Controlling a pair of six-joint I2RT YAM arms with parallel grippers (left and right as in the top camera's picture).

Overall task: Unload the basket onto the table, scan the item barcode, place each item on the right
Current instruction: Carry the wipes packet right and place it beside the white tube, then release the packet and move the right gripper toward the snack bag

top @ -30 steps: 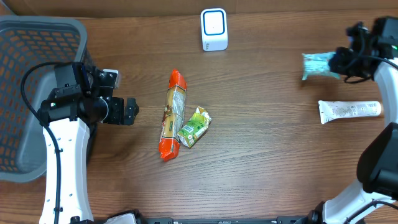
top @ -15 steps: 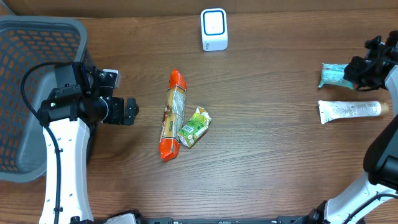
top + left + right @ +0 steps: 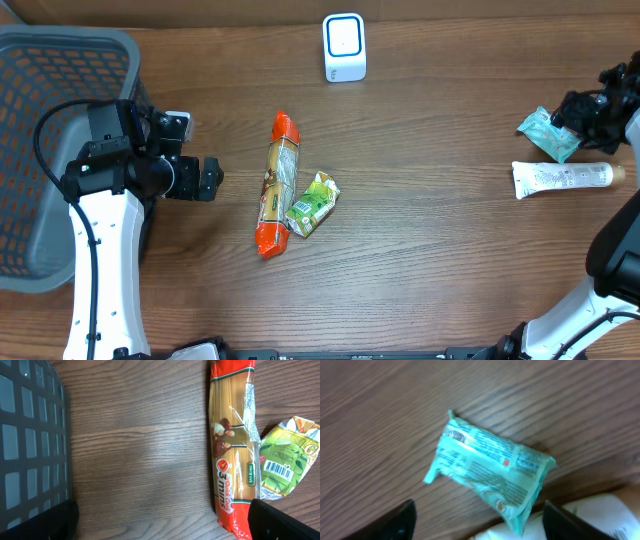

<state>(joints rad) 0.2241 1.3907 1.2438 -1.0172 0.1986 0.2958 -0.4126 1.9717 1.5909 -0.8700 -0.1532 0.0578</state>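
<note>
A teal packet (image 3: 543, 133) lies tilted at the far right of the table, just above a white tube (image 3: 560, 177). My right gripper (image 3: 574, 120) hovers over the packet's right end, open. In the right wrist view the teal packet (image 3: 490, 472) shows between and beyond the spread fingers (image 3: 400, 521), touching neither. The white scanner (image 3: 344, 47) stands at the back centre. My left gripper (image 3: 207, 180) is open beside the basket, with an orange pasta packet (image 3: 232, 445) and a green packet (image 3: 287, 462), barcode up, ahead of it.
A grey mesh basket (image 3: 45, 60) fills the left side behind the left arm. The orange pasta packet (image 3: 277, 185) and the green packet (image 3: 313, 204) lie together mid-table. The white tube (image 3: 610, 515) lies close under the teal packet.
My right gripper carried the teal packet rightwards, then opened and let it go next to the white tube. The left arm has not moved.
</note>
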